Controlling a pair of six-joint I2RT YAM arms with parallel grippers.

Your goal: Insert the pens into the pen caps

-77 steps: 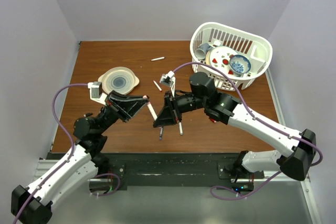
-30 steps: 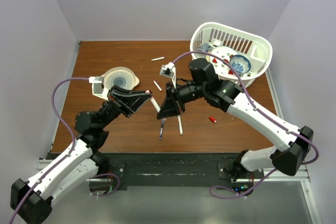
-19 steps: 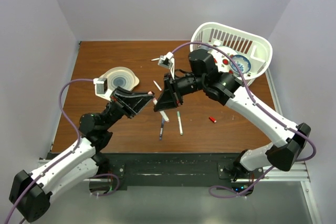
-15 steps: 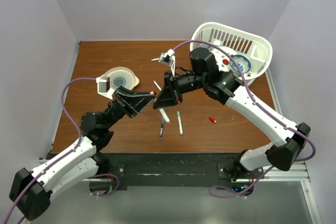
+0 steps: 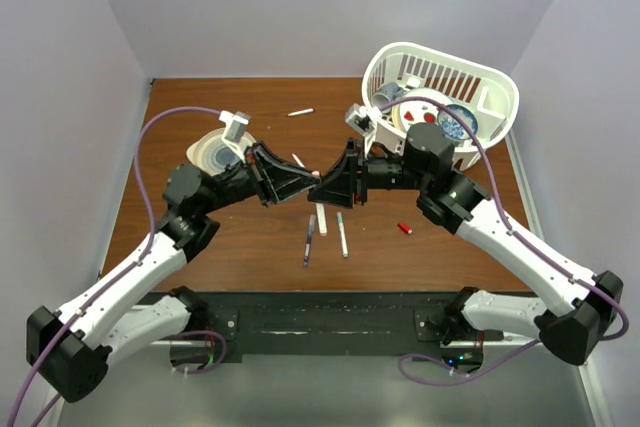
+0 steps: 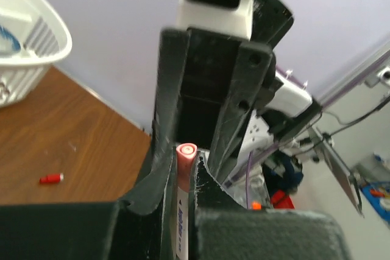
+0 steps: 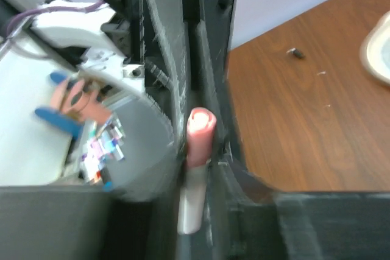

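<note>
Our left claw (image 5: 300, 187) is clenched on a white pen (image 6: 183, 211), and its pink cap (image 6: 186, 150) looks seated. We cannot tell whether the right claw (image 5: 322, 190), tip to tip with it, grips anything. Loose pens (image 5: 341, 234) and a red cap (image 5: 405, 228) lie on the surface (image 5: 220, 237) below both claws, so we judge more capping is left. The wrist views show the pink cap best, and only the top view shows those pens.

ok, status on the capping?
Left gripper shut on white pen. Pink cap on its tip, between right gripper fingers; that grip unclear. Loose pens lie below, not in the way.
</note>
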